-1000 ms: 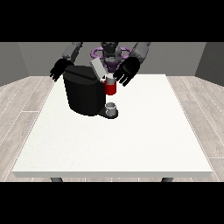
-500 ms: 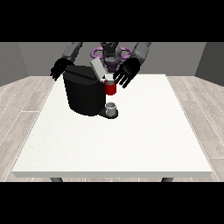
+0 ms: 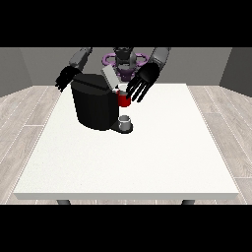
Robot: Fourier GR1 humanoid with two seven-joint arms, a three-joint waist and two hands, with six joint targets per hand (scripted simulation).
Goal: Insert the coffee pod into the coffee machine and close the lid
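The hand at the view's right (image 3: 144, 80) hangs with its black fingers spread apart and pointing down, holding nothing. Just left of its fingertips sits a red thing at the machine (image 3: 124, 100), and beside it to the view's left stands the coffee machine (image 3: 93, 102), a matte black rounded block whose flat grey lid (image 3: 109, 77) tilts upward. A small grey cup-shaped thing (image 3: 125, 121) rests on the machine's base, lower than that hand. The hand at the view's left (image 3: 64, 78) hovers behind the machine's far corner, fingers loosely apart. The smooth white table (image 3: 128, 162) spreads beneath both.

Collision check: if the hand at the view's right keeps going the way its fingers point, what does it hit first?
Likely the red thing at the machine: the hand at the view's right has straight fingers aimed down-left at it, to the right of the coffee machine. Depth is unclear, so it may pass in front.
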